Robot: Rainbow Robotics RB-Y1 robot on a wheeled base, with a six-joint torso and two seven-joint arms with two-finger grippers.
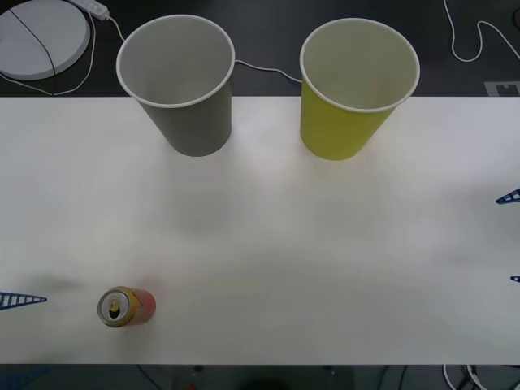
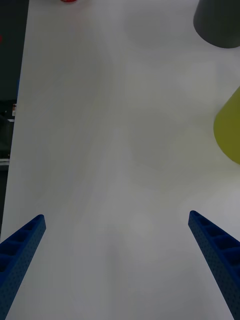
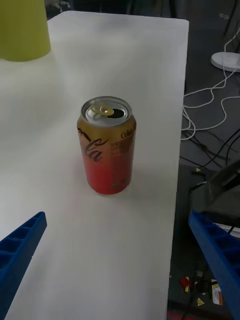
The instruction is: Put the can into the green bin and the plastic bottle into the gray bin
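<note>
The red can (image 1: 126,306) with a gold top stands upright near the table's front left corner. In the left wrist view the can (image 3: 106,145) is a short way ahead of my open left gripper (image 3: 116,216), and nothing lies between the fingers. That gripper (image 1: 28,337) sits at the left edge of the front view, just left of the can. The gray bin (image 1: 175,81) stands upright at the back left and the green bin (image 1: 357,89) at the back right. My right gripper (image 1: 508,238) is open at the right edge, its fingers (image 2: 20,245) over bare table. The plastic bottle is out of view.
The white table (image 1: 268,236) stretches between the can and the bins. Behind it, a white round disc (image 1: 41,36) and cables (image 1: 260,69) lie on the dark floor. Past the table's edge beside the can, more cables (image 3: 210,115) lie on the floor.
</note>
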